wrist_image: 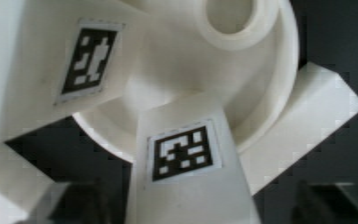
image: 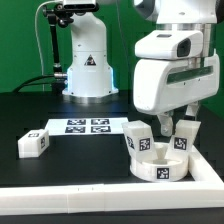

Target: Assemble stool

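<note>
Straddling a leg (image: 183,137): claw (image: 180,122) is down over it, one finger each side. It's not clamped on the leg yet, just apart around it.

Ext. view: seat (image: 146,168) lies flat on table (image: 70,160) at 4 o'clock, tucked in the corner of the L-shaped wall (image: 70,190). That leg stands at 2 o'clock on the seat, 2nd leg (image: 138,137) upright at 10 o'clock. Loose leg (image: 33,143) lies at 9 o'clock, well apart. Marker board (image: 85,126) is near centre.

Wrist view: straddled leg's tag faces cam, seat behind it.
</note>
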